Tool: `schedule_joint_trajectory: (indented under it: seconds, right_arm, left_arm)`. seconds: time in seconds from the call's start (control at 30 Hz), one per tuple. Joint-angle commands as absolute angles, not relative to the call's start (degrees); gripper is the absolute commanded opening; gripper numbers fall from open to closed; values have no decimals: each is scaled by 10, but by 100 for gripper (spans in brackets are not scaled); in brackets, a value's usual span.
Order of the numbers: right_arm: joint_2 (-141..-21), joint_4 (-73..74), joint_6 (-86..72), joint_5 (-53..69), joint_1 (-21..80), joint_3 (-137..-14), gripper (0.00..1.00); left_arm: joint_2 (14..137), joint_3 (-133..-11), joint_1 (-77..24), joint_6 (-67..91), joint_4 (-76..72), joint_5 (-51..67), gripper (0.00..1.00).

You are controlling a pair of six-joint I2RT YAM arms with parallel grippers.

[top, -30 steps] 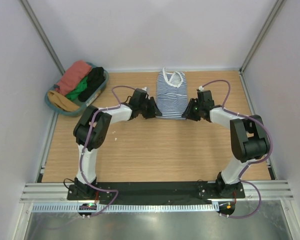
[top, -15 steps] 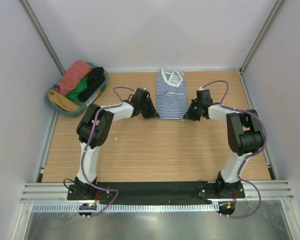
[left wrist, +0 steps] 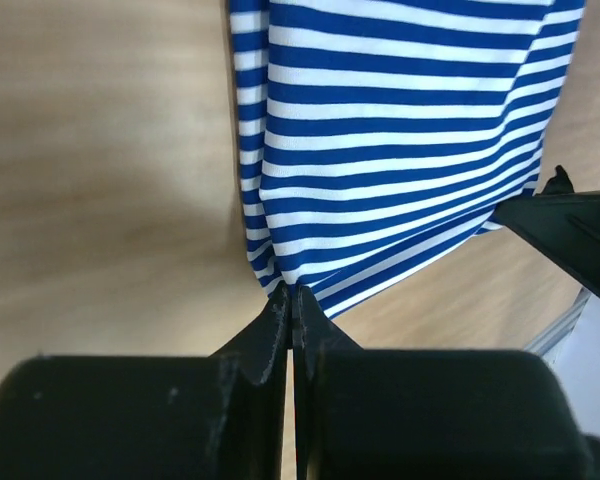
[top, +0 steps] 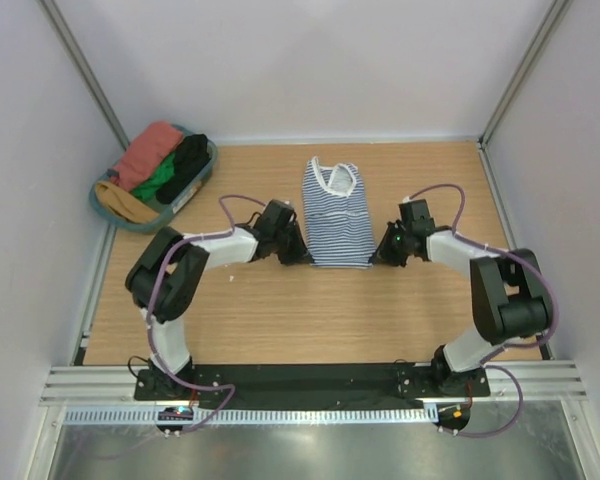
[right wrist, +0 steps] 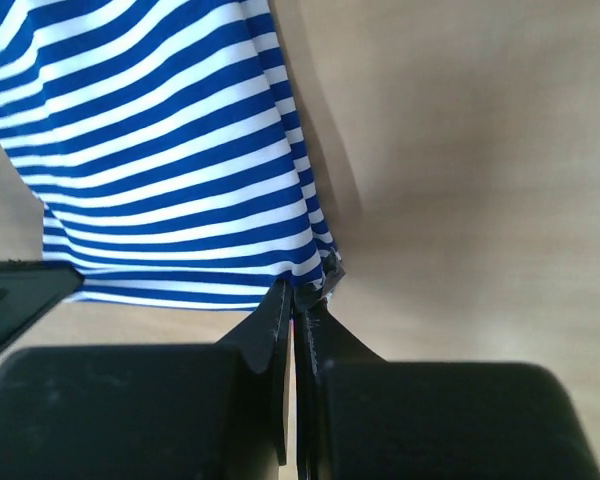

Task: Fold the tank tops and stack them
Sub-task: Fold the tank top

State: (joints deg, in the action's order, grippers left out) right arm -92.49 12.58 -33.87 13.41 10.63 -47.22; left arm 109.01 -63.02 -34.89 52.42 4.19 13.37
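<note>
Fingers [left wrist: 265,340] now tight on striped top [top: 337,215]

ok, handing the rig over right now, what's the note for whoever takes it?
Left gripper: jaws shut on the striped tank top at its near-left hem corner.
Right gripper: jaws shut on its near-right hem corner.
The top lies flat on the table, neckline far.
Done: top laid out, corners gripped.
Left: fold it, then fetch the rust-red cloth from the basket, far left, fold, stack.
</note>
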Motion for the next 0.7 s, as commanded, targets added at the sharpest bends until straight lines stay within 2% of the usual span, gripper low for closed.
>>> schedule_joint_trajectory:
  seconds: [0.0, 0.13, 0.3, 0.43, 0.47, 0.5, 0.53, 0.67]
  right_arm:
    - [-834, 203, -331, 94, 104, -425, 4]
    - [-767, 243, -340, 91, 129, -374, 3]
    - [-697, 305, -376, 43, 227, -355, 2]
    - [-623, 344, -415, 17, 261, -342, 2]
    - [-611, 349, -418, 9, 269, -340, 4]
    - [-600, 356, -419, 9, 272, -338, 13]
    - [-589, 358, -420, 9, 275, -337, 17]
    - [-601, 366, -417, 8, 288, -338, 29]
  left_arm:
    - [1011, -554, -344, 513, 84, 100, 0]
    - [956, -491, -364, 526, 85, 93, 0]
    - [883, -426, -410, 554, 86, 70, 0]
    - [822, -382, -444, 572, 102, 40, 1]
    - [804, -368, -448, 575, 105, 35, 3]
    - [799, -362, -452, 578, 112, 32, 5]
    - [794, -358, -458, 579, 114, 27, 6]
    - [779, -339, -468, 586, 128, 6, 25]
